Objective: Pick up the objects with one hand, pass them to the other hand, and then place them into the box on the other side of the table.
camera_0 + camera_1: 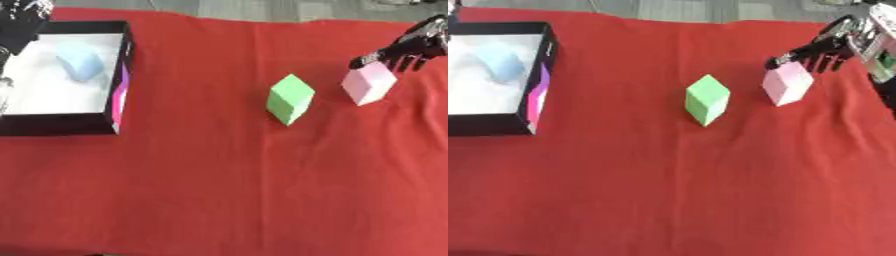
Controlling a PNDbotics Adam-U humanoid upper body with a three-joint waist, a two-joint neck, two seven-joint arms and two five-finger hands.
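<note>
Nearest the camera only bare red cloth (219, 200) is seen. Further out, mid-table, a green block (290, 98) stands alone, untouched. Just to its right a pink block (368, 84) rests on the cloth, with the right hand (407, 49) at its upper edge, fingers reaching down to its top; whether they are closed on it cannot be told. At the far left stands the black-walled box (124, 75), a pale blue object (80, 61) already lying inside. The left hand (22, 17) is glimpsed beyond the box, its fingers indistinct. The picking-up step is judged to be in hand: next, a secure hold on the pink block is called for, then a lift toward the middle for handing over
</note>
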